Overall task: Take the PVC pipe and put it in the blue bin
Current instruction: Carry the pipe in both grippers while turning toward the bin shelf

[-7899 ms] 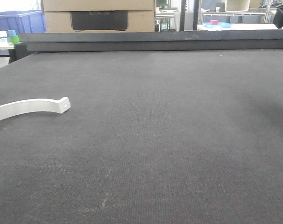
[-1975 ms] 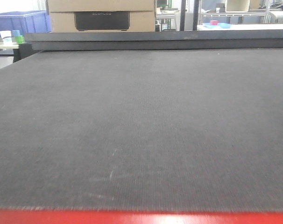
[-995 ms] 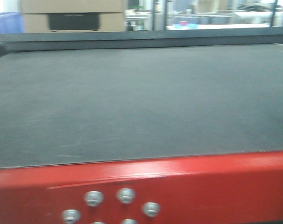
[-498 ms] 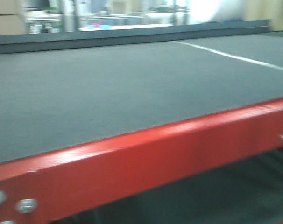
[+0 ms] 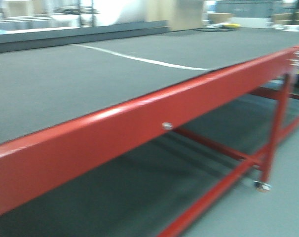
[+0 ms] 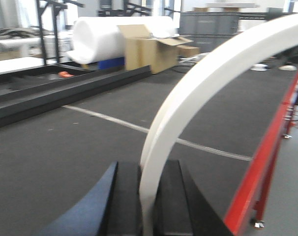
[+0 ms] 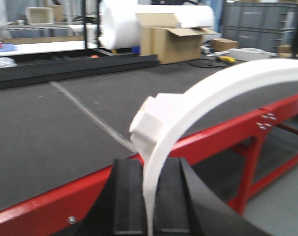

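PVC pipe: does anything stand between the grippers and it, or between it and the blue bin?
Nothing blocks the grasp: the PVC pipe sits between the jaws of the left gripper and right gripper. No blue bin is in view.

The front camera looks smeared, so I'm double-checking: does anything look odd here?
Both the left tool and the right tool clamp a white PVC pipe arc; whether that is one piece or two, I cannot tell. The front view is blurred.
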Robot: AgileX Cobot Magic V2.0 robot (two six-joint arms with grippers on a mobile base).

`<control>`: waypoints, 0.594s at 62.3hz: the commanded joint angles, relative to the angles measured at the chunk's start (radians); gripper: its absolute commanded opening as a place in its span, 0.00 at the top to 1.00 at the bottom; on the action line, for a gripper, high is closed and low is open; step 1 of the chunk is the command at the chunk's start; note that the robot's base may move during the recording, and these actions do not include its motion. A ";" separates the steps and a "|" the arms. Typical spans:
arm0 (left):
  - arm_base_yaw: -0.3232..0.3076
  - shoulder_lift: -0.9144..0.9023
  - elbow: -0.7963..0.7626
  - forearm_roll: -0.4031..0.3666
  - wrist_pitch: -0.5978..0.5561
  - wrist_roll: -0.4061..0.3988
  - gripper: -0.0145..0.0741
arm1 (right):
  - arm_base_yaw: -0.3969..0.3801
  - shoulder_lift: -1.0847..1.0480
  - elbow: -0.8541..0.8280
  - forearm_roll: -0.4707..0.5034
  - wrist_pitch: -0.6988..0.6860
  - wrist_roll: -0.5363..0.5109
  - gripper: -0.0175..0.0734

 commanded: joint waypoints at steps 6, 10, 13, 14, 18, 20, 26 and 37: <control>0.000 -0.004 -0.001 0.000 -0.030 0.001 0.96 | -0.006 -0.003 0.000 -0.013 -0.023 -0.008 0.98; 0.000 -0.004 -0.001 0.000 -0.030 0.001 0.96 | -0.006 -0.003 0.000 -0.013 -0.023 -0.008 0.98; 0.000 -0.004 -0.001 0.000 -0.030 0.001 0.96 | -0.006 -0.003 0.000 -0.013 -0.023 -0.008 0.98; 0.000 -0.004 -0.001 0.000 -0.030 0.001 0.96 | -0.006 -0.003 0.000 -0.013 -0.023 -0.008 0.98; 0.000 -0.004 -0.001 0.000 -0.030 0.001 0.96 | -0.006 -0.003 0.000 -0.013 -0.023 -0.008 0.98; 0.000 -0.004 -0.001 0.000 -0.030 0.001 0.96 | -0.006 -0.003 0.000 -0.013 -0.023 -0.008 0.98; 0.000 -0.004 -0.001 0.000 -0.030 0.001 0.96 | -0.006 -0.003 0.000 -0.013 -0.023 -0.008 0.98; 0.000 -0.004 -0.001 0.000 -0.030 0.001 0.96 | -0.006 -0.003 0.000 -0.013 -0.023 -0.008 0.98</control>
